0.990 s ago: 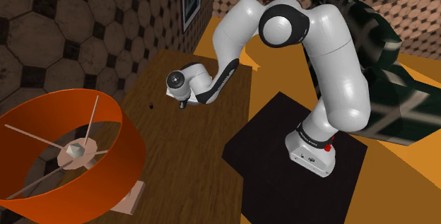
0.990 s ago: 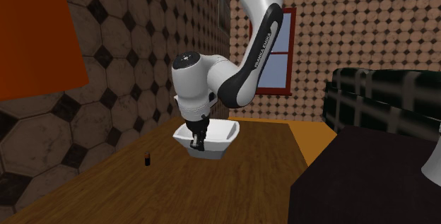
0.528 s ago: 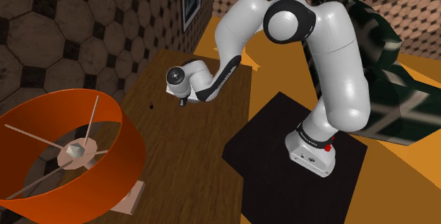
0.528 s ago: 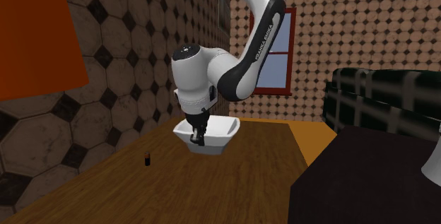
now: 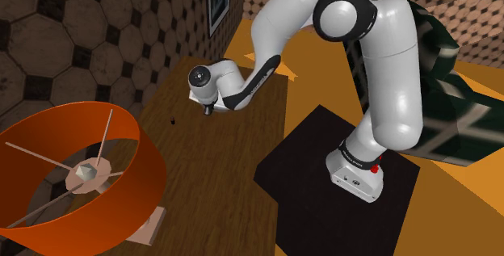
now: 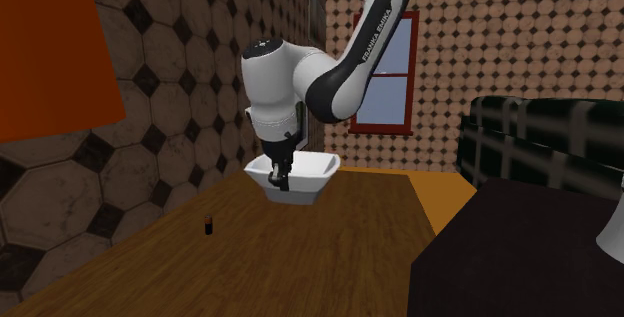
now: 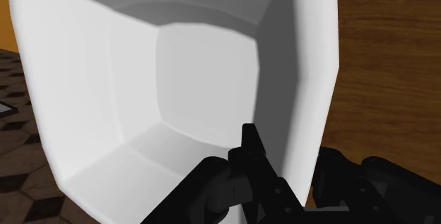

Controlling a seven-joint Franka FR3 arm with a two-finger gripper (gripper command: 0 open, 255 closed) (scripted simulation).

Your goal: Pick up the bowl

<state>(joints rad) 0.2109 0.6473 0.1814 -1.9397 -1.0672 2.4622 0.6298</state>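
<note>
The black claw (image 6: 283, 179) is pinching a wall of the white bowl (image 6: 308, 171), with 1 finger (image 7: 249, 152) sitting inside and 1 outside. The bowl is hanging from the claw, just above the brown wooden surface (image 6: 300, 265). A small dark thing (image 6: 208, 227) is standing on the surface, apart from the bowl, toward the second exterior view's left.

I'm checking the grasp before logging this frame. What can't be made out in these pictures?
Bowl: in the shoulder view the arm's wrist covers it.
Small dark thing on the table: too small to name in both exterior views.
Fingers: in the wrist view the bowl's wall hides the outer pad's contact.
</note>
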